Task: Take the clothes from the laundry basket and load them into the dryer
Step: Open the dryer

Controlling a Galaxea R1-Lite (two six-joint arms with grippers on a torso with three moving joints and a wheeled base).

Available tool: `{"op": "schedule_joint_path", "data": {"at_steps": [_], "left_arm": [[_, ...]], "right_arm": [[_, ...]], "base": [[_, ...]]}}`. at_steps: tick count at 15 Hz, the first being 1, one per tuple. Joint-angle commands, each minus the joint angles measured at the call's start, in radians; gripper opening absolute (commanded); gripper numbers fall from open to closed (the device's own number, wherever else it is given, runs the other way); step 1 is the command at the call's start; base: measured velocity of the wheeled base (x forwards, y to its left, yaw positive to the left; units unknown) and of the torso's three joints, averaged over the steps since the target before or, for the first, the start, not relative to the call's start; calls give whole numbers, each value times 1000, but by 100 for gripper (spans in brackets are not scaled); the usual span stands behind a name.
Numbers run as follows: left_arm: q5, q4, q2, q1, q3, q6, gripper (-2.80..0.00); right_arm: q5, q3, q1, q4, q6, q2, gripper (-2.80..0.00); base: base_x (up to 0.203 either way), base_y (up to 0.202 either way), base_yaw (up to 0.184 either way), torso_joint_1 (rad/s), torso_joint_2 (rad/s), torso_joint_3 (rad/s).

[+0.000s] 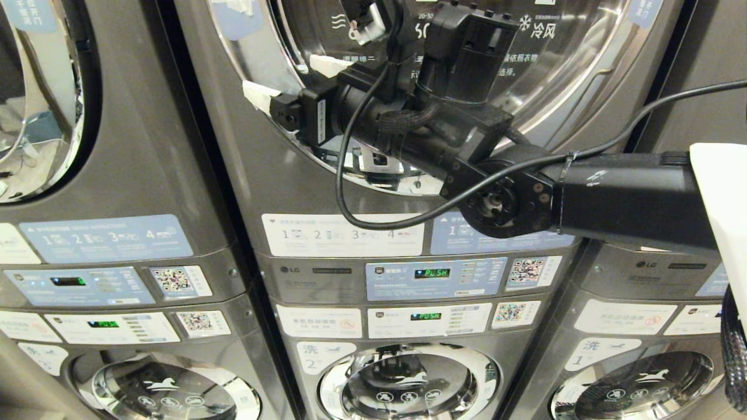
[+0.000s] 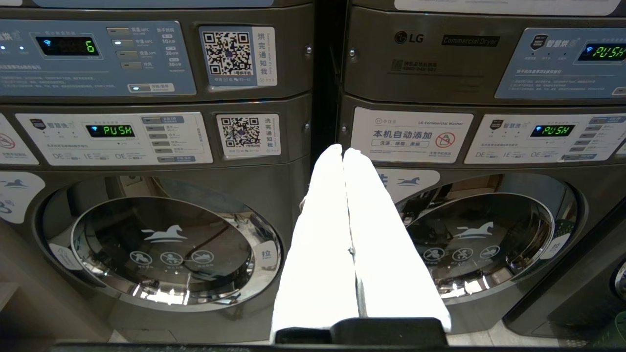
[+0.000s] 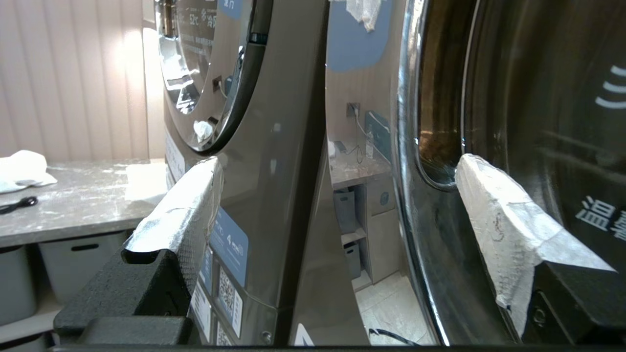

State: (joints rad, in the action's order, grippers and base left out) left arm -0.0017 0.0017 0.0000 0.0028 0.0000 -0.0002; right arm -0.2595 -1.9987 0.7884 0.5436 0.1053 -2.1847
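Dryer door [image 1: 560,70], closed, fills the upper middle machine; a white cloth on the counter and grey baskets under it appear in the right wrist view. Against the door's left rim sits my right gripper [image 3: 337,195], fingers spread wide and empty, one white-taped pad on the glass side, one outside the chrome ring. I judge this the door-opening step: next, hook the rim and pull. My left gripper [image 2: 345,161], pads together, points at the lower washers.

Counts, placed against centre dryer door [image 1: 560,76] in head view:
- Round doors: five. Centre dryer door itself, one more upper door [image 1: 35,99] left of it, three washer doors below it.
- Green-lit displays: four, all below it.
- QR stickers: four, below it.
- Robot arms: one, across it.
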Motion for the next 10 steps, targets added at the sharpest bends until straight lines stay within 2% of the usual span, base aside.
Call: {"op": "schedule_joint_path", "data": {"at_steps": [1, 10], "left_arm": [[0, 1, -2, 0, 0, 0, -280], [0, 0, -2, 0, 0, 0, -280]], "right_arm": [[-12, 0, -6, 2, 1, 0, 0], [1, 6, -4, 1, 7, 35, 0]], "base": [[0, 0, 0, 0, 0, 0], [0, 0, 0, 0, 0, 0]]}}
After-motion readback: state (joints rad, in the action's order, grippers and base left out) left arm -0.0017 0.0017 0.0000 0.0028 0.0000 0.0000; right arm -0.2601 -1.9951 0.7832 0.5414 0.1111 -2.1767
